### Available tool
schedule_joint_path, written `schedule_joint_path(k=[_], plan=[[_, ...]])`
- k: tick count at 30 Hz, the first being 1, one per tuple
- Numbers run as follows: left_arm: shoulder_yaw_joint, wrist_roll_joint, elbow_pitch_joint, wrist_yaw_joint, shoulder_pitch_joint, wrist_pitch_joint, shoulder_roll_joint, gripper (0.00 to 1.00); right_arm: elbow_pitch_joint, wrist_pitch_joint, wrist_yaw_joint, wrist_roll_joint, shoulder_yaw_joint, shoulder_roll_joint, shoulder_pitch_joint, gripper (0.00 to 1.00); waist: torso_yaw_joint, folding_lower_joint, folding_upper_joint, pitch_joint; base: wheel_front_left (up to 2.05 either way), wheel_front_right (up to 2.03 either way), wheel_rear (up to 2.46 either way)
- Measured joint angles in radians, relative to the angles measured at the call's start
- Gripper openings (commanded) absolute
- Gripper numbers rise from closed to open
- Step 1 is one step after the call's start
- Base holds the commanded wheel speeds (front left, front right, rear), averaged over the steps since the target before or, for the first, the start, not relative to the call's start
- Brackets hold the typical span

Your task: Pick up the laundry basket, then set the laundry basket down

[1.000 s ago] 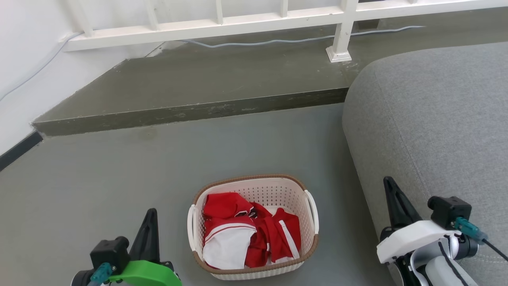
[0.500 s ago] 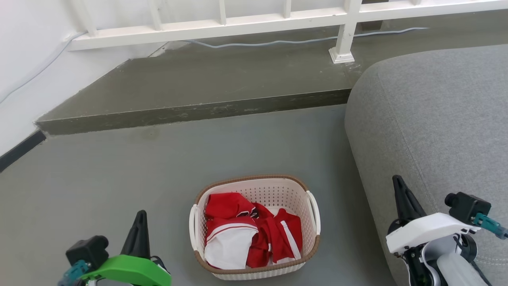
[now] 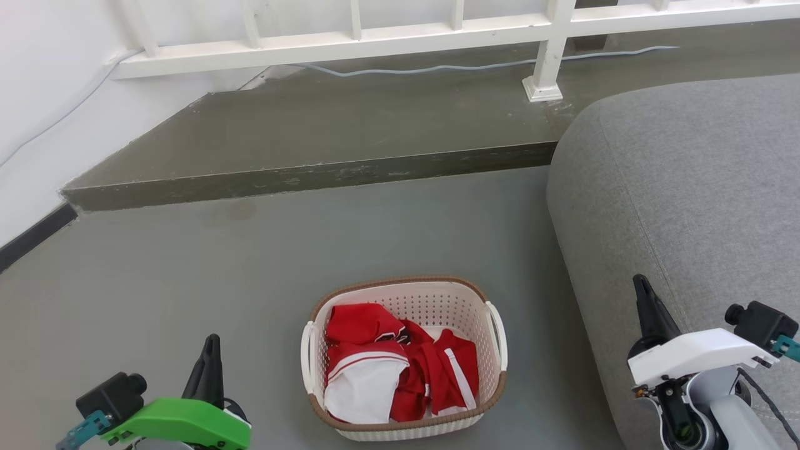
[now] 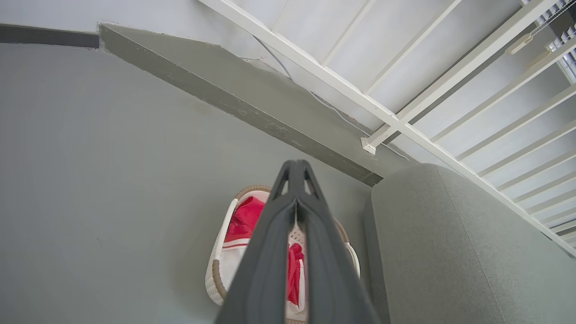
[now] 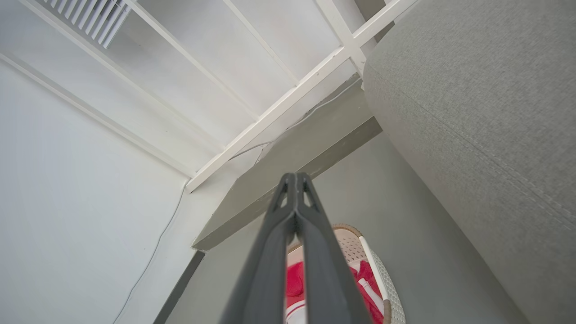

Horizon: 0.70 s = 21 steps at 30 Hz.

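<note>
Resting on the grey floor [image 3: 187, 281] below a raised step [image 3: 350, 125], beside a grey sofa [image 3: 687, 187], the laundry basket [image 3: 400, 280] stands clear of the left gripper [image 3: 212, 340] and the right gripper [image 3: 639, 279], each with its fingers pressed together.

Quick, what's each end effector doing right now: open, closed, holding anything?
Left end effector: closed, fingers together, holding nothing.
Right end effector: closed, fingers together, holding nothing.
</note>
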Motion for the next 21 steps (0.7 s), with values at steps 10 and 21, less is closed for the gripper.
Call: schedule_joint_path(k=[10, 21], plan=[[0.032, -0.136, 0.017, -0.023, -0.006, 0.03, 0.001, 0.0, 0.007, 0.032, 0.023, 0.127, -0.042, 0.013, -0.004, 0.0, 0.006, 0.0, 0.0, -0.002, 0.0, 0.0, 0.0], [0.065, -0.281, 0.031, -0.052, -0.026, 0.064, 0.002, 0.0, 0.017, 0.067, 0.047, 0.264, -0.088, 0.022, -0.019, 0.0, 0.013, 0.0, 0.0, -0.005, 0.0, 0.0, 0.0]])
